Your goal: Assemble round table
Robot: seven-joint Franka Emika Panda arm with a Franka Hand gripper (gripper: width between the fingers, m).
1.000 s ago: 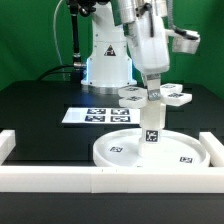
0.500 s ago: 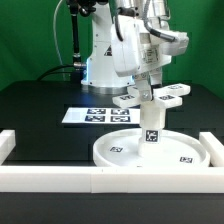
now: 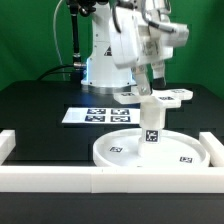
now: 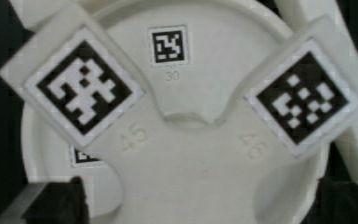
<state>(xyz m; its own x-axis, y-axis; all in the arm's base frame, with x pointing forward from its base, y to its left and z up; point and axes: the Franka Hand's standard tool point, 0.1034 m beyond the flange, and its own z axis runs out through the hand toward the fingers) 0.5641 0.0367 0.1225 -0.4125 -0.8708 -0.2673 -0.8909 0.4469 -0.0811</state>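
The large rimmed round disc lies flat near the front. The short cylindrical leg stands upright on it. The cross-shaped base sits on top of the leg with its tagged arms spread out level. My gripper reaches straight down onto the middle of the base and is open. In the wrist view the base fills the picture with two big tags. Dark fingers flank the white plastic on both sides, around my gripper. The disc shows beyond it.
The marker board lies on the black table behind the disc, toward the exterior view's left. A long white border rail runs along the front, with raised ends at both sides. The arm's pedestal stands at the back.
My gripper has turned about its vertical axis while holding the base on the leg. The base's arms have swung round with it. Disc and leg have stayed in place.
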